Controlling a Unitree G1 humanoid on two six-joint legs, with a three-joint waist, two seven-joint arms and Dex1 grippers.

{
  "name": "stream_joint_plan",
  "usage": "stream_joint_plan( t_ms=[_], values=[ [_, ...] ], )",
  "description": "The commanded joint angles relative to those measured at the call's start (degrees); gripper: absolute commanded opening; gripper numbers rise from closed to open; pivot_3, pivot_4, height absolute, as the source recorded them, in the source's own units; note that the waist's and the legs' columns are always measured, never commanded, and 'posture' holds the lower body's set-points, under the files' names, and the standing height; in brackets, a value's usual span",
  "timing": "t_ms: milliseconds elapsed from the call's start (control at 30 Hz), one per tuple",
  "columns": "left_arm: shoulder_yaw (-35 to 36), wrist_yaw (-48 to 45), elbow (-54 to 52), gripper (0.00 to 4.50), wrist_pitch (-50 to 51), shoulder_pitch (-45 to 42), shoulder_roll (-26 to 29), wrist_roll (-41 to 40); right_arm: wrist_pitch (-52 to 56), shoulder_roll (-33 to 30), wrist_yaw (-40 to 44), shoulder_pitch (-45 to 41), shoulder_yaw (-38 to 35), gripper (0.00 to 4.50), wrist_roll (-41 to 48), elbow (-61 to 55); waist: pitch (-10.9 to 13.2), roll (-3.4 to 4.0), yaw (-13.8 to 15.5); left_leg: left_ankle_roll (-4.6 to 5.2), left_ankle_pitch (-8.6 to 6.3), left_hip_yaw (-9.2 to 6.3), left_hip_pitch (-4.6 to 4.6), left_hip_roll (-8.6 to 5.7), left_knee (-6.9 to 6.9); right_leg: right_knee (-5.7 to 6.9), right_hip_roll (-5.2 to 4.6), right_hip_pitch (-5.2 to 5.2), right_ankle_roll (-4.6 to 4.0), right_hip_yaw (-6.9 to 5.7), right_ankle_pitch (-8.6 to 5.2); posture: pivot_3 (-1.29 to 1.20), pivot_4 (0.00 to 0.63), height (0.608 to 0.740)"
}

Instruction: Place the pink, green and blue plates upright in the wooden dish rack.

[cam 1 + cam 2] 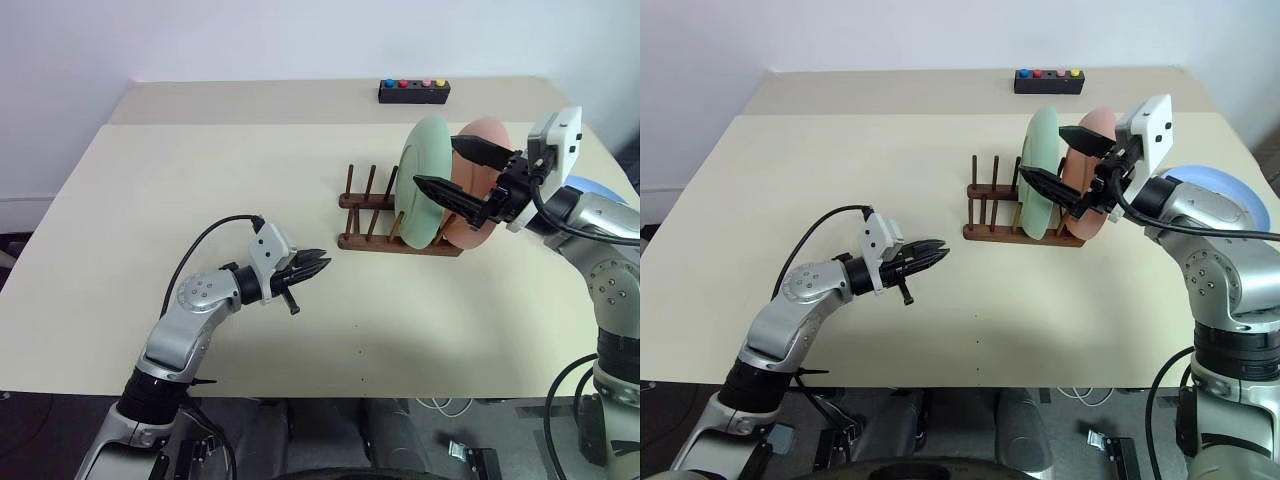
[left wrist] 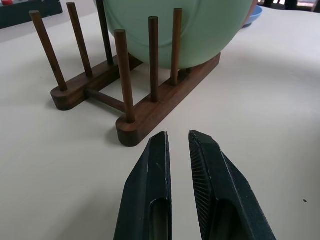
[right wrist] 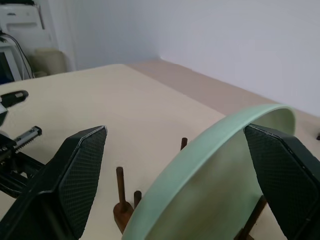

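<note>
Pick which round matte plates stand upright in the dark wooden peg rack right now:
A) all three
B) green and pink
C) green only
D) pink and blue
B: the pale green plate and the salmon pink plate stand upright side by side in the dark wooden peg rack, while the light blue plate lies flat on the table behind the right arm.

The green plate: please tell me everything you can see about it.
The green plate is round, pale mint and matte, with a shallow rim. It stands upright on its edge in the wooden dish rack, between the pegs at the rack's right end. The pink plate stands just to the right of it. The right gripper is open, one finger on each side of the plate's upper edge; whether a finger touches it is unclear.
</note>
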Motion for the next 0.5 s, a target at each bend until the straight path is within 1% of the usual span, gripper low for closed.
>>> stream_joint_plan(
  t_ms=[33, 400, 500],
  values=[
    [0.03, 0.06, -1.13, 0.60, -0.23, -0.49, -0.11, 0.12, -1.41, -1.58, 0.37, -0.77, -0.83, 4.46, -1.27, -0.87, 0.00, 0.00, 0.00, 0.00, 0.00, 0.00, 0.00, 0.00, 0.00, 0.00, 0.00, 0.00, 0.00, 0.00, 0.00, 0.00, 0.150, 0.734],
    [-0.21, 0.00, -0.90, 0.60, -0.45, -0.62, -0.30, 0.48, -2.50, -4.03, 2.08, 0.01, -2.06, 4.46, -2.79, -1.97, 0.01, -0.01, 0.03, 0.00, 0.00, 0.00, 0.00, 0.00, 0.00, -0.01, 0.00, 0.00, 0.00, 0.00, 0.00, 0.00, 0.150, 0.734],
    [-0.13, 0.00, -0.96, 0.60, -0.49, -0.56, -0.37, 0.46, -4.09, -5.75, 2.71, -0.01, -3.93, 4.46, -3.61, -1.94, 0.01, -0.01, 0.05, 0.00, 0.00, 0.01, 0.00, 0.00, 0.00, -0.01, -0.01, 0.00, 0.00, 0.00, 0.00, 0.00, 0.150, 0.734]
  ],
)
